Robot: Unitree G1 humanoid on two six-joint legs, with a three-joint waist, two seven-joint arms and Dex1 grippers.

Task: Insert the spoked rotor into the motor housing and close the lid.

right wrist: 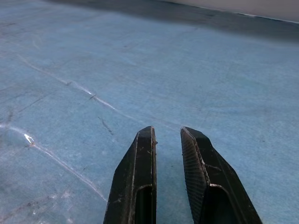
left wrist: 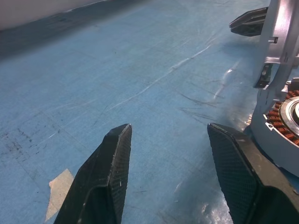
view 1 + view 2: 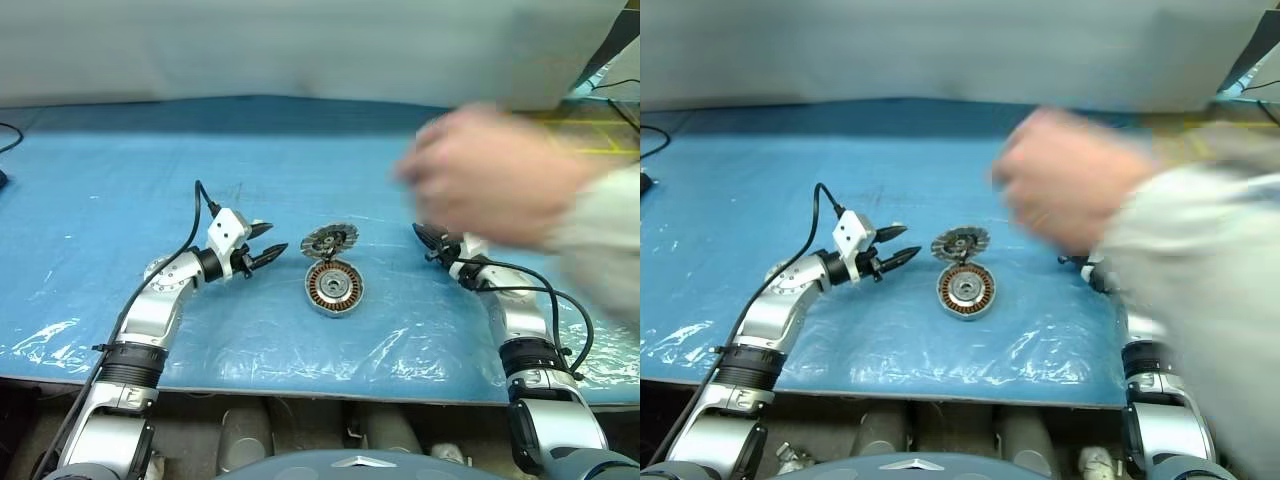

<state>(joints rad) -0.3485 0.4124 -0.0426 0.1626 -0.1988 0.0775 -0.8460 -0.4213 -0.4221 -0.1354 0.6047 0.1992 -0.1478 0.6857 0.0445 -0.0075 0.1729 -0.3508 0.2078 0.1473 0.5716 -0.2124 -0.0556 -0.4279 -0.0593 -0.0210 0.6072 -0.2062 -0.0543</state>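
The motor housing (image 3: pixel 334 288) lies flat mid-table, a silver cup with copper windings around a pale hub. Propped on edge against its far side is the lid (image 3: pixel 330 240), a grey finned disc with a dark centre. The spoked rotor is hidden from me as a separate part. My left gripper (image 3: pixel 272 240) hovers just left of both parts, open and empty, its right finger (image 2: pixel 243 172) close to the housing wall (image 2: pixel 275 140). To the right of the parts, my right gripper (image 3: pixel 424 240) points left. Its fingers (image 1: pixel 140 177) stand a narrow gap apart with nothing between them.
A person's blurred hand (image 3: pixel 490 180) and pale sleeve (image 3: pixel 610 240) reach in from the right, above my right gripper. The table is covered by a blue sheet (image 3: pixel 150 150) with crinkled plastic along the front edge (image 3: pixel 300 350). A scrap of tape (image 2: pixel 58 191) lies on it.
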